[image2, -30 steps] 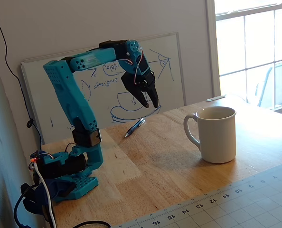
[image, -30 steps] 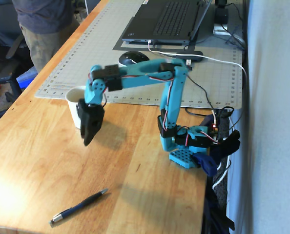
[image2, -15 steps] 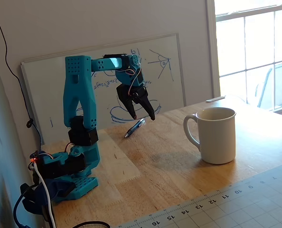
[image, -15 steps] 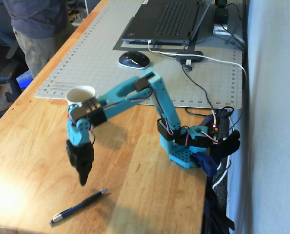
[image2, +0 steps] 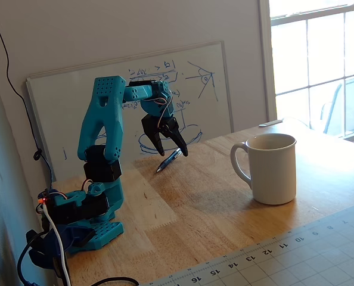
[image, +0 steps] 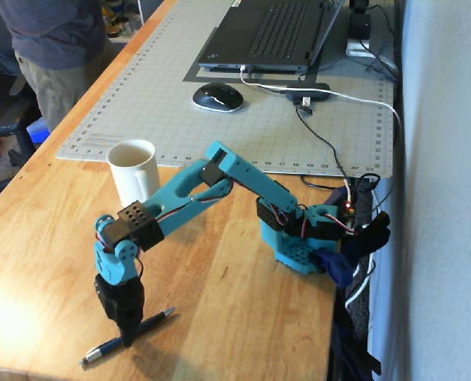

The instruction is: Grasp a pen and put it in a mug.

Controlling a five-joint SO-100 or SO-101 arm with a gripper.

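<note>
Wooden table (image: 243,302): pale butcher-block top bearing everything below.
Teal arm (image: 220,178): printed plastic, stretched out and bent down toward the table's near edge in a fixed view.
Cream-white cylindrical ceramic mug (image2: 272,168): upright, well apart from the pen.
Black gripper (image2: 170,148): jaws spread, straddling the pen, nothing clamped.
Slim dark blue pen (image: 101,350): flat on the wood beneath the gripper.

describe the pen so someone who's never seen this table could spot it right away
Start at the teal robot arm on the wooden table and follow it down to its black fingers. The pen lies flat on the wood right there, passing between them. It is slim and dark blue with silvery ends, the only thin stick-like object there, well apart from the cream mug.
</note>
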